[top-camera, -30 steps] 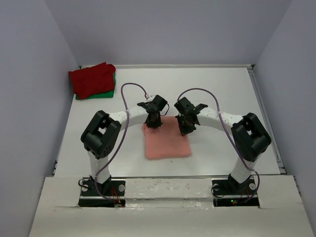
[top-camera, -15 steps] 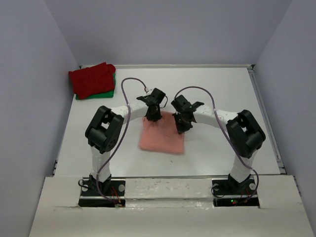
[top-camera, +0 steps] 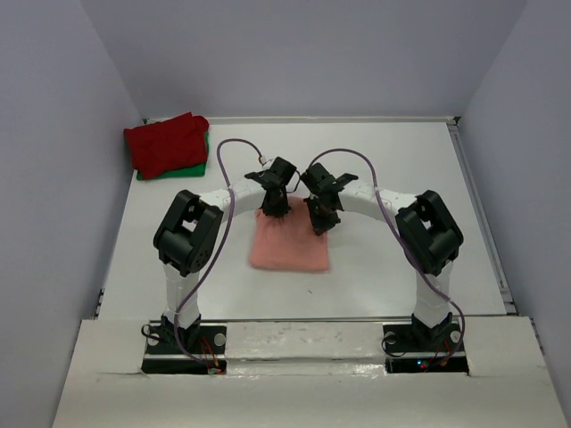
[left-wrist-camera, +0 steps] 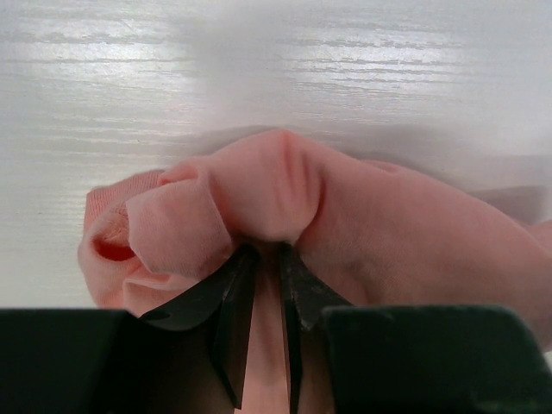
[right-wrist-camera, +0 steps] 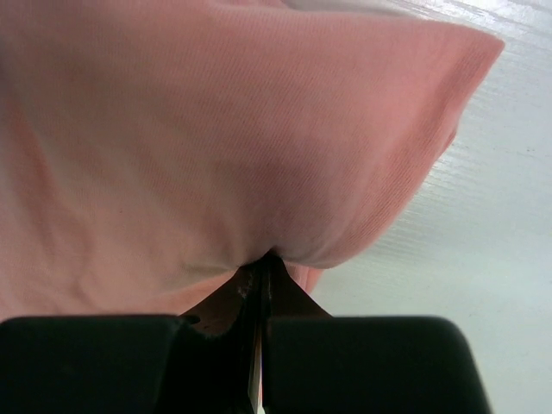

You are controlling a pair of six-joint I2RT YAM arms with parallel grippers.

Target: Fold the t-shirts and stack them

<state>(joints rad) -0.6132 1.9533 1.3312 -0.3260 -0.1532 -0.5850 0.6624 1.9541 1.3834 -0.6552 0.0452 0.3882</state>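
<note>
Shifted left, your salmon-pink t-shirt (top-camera: 288,248), far edge bunched, is pinched by left gripper (top-camera: 273,209) and right gripper (top-camera: 321,225), well apart from every table (top-camera: 401,169) edge.

So the salmon-pink plain cloth t-shirt (top-camera: 288,245) is one solid colour, no print. The dark red folded cloth t-shirt (top-camera: 165,143) and the green folded cloth t-shirt (top-camera: 187,170) are plain too. The white flat tabletop (top-camera: 401,160) has faint grey streaks up close. The curved robot arms (top-camera: 236,194) are white with black joints, and the smooth walls (top-camera: 312,53) are pale lavender-grey.

Soft even light — blurred wrist close-ups
</note>
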